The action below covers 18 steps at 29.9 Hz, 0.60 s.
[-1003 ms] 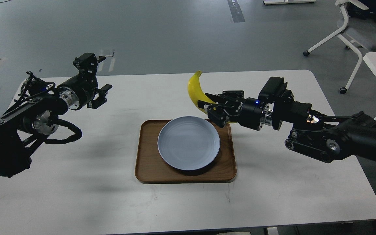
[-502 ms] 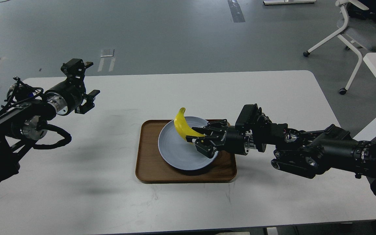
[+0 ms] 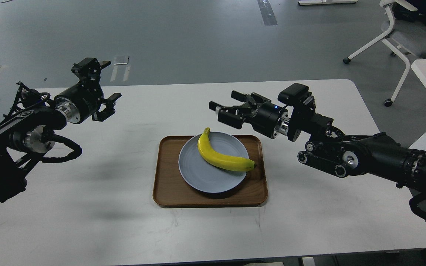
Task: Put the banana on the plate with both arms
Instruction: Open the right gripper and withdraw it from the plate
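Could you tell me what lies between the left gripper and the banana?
In the head view, only bare white table lies between the left gripper and the banana.

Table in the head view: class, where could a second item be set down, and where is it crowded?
Bare table lies along the near edge in front of the wooden tray, and on the far side behind it. The middle is crowded: the plate with the banana fills most of the tray, and the open right hand hangs just behind it.

Matt plate (image 3: 202, 173), seemingly wooden tray (image 3: 168, 184)
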Each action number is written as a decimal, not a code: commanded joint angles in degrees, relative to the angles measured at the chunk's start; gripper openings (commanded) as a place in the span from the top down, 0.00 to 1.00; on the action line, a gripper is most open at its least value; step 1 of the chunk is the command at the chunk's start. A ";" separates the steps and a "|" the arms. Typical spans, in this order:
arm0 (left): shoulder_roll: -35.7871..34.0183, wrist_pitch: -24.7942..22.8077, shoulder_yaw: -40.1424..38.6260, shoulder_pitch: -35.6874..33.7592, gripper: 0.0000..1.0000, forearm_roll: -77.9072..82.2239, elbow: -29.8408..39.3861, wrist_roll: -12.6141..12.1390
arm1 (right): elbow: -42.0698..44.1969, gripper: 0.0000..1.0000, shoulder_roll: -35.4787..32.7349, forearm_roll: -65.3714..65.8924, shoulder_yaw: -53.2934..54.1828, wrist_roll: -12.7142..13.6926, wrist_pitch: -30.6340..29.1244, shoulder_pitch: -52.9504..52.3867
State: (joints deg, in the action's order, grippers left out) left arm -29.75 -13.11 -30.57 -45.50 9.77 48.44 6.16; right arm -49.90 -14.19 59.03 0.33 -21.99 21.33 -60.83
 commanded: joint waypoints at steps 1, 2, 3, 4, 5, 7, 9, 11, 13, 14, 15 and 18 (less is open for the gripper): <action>0.22 -2.00 -2.04 0.41 0.02 -0.19 -0.01 0.08 | -3.96 0.00 -4.15 -30.02 13.33 5.71 -6.18 0.00; 0.22 -2.18 -2.30 0.41 0.02 -0.37 -0.01 0.08 | -5.20 0.00 -5.39 -33.68 15.65 6.69 -7.52 0.44; 0.14 -2.53 -2.57 0.59 0.02 -0.89 -0.01 0.08 | -6.26 0.00 -6.62 -37.20 17.84 7.91 -8.75 0.71; -0.13 -3.40 -3.44 0.76 0.02 -2.20 -0.01 0.08 | -7.75 0.00 -8.46 -42.28 21.70 10.45 -10.50 2.54; -0.30 -3.93 -3.71 0.94 0.02 -3.00 0.08 0.08 | -8.37 0.00 -9.18 -43.72 23.56 11.78 -11.30 3.86; -0.92 -6.91 -4.85 2.78 0.02 -6.07 1.13 0.08 | -10.21 0.00 -11.63 -45.23 31.01 16.78 -13.84 8.69; -0.92 -7.98 -5.38 3.84 0.02 -7.22 1.75 -0.01 | -10.92 0.00 -12.69 -45.32 33.15 19.77 -15.87 10.63; -0.92 -8.24 -6.17 5.42 0.02 -7.93 2.89 -0.01 | -11.28 0.00 -13.93 -45.41 35.79 23.47 -20.43 13.45; -1.01 -8.33 -6.52 6.56 0.02 -8.02 3.42 -0.01 | -11.28 0.00 -14.19 -45.32 37.81 24.10 -24.21 15.65; -1.01 -8.33 -6.52 6.65 0.02 -8.02 3.51 -0.01 | -11.28 0.00 -14.19 -45.32 37.90 24.10 -24.49 15.83; -1.01 -8.33 -6.52 6.65 0.02 -8.02 3.51 -0.01 | -11.19 0.00 -14.11 -45.32 37.91 24.18 -24.49 15.83; -1.18 -8.24 -6.52 6.65 0.02 -8.02 3.86 -0.01 | -11.36 0.00 -13.49 -45.23 37.56 24.10 -24.58 15.31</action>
